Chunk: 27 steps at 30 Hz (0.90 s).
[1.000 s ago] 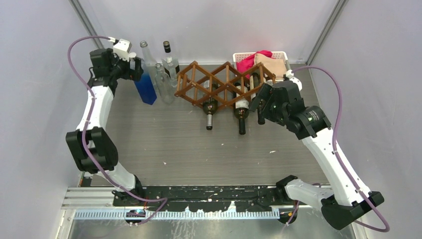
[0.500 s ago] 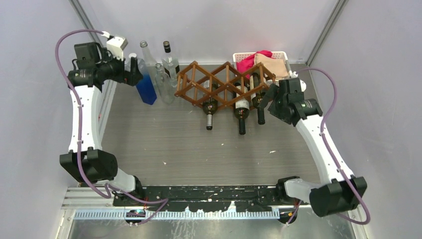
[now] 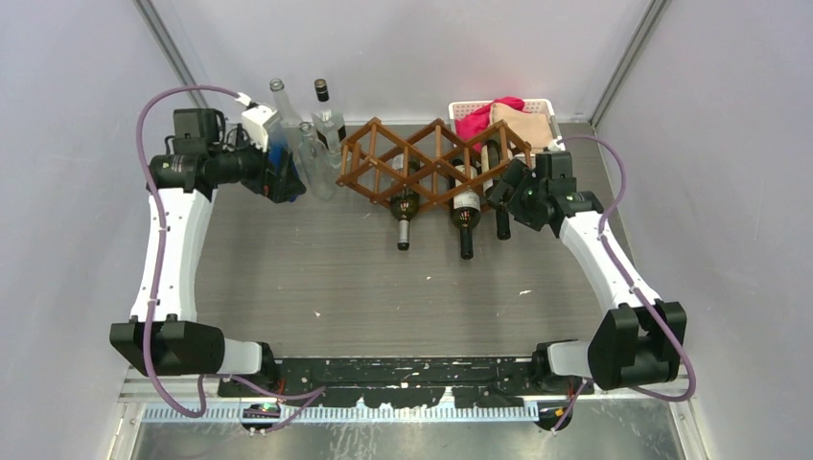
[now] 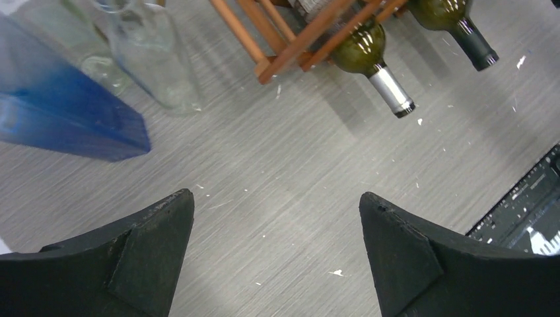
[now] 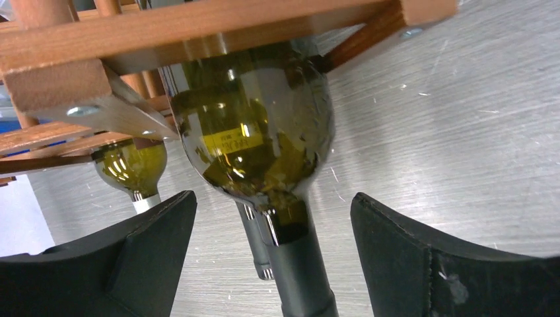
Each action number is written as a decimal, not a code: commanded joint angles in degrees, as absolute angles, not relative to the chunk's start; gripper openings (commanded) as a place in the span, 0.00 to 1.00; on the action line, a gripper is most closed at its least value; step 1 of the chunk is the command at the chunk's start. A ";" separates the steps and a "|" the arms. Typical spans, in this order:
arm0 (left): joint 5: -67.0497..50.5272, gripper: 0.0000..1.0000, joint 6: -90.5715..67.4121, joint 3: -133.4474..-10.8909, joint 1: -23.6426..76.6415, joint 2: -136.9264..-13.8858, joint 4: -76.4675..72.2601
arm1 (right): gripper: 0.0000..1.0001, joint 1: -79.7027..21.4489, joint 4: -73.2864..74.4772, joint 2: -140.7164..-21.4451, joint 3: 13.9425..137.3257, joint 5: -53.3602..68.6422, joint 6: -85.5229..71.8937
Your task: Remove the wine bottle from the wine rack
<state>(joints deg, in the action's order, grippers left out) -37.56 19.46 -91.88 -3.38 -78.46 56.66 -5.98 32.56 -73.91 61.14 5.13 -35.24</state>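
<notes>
The brown wooden wine rack (image 3: 422, 158) stands at the back centre with three dark green bottles lying in it, necks toward me. My right gripper (image 3: 505, 198) is open at the rack's right end. In the right wrist view the rightmost wine bottle (image 5: 254, 139) pokes out under the rack slats (image 5: 198, 26), and its dark-capped neck (image 5: 300, 264) lies between my spread fingers (image 5: 155, 244) without touching them. My left gripper (image 4: 277, 195) is open over bare table, beside the blue bottle (image 4: 66, 119) and left of the rack (image 4: 284, 39).
Clear glass bottles (image 3: 316, 144) and a dark-capped bottle (image 3: 326, 110) stand at the back left by the blue bottle (image 3: 283, 168). A white basket (image 3: 548, 103) with red and tan cloths sits behind the rack's right end. Two more racked bottles (image 3: 404, 216) (image 3: 466, 220) lie left of my right gripper.
My left arm has swung in from the back-left corner toward the blue bottle. My right gripper has come down around the rightmost bottle's neck.
</notes>
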 commanded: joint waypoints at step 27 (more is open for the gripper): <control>-29.22 0.87 23.06 -87.10 18.45 -83.35 52.28 | 0.01 -5.84 18.99 -66.88 49.45 7.75 -38.23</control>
<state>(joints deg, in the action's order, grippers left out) -29.45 21.76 -87.37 16.34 -84.18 54.81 -6.31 19.33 -70.37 50.65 10.37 -36.51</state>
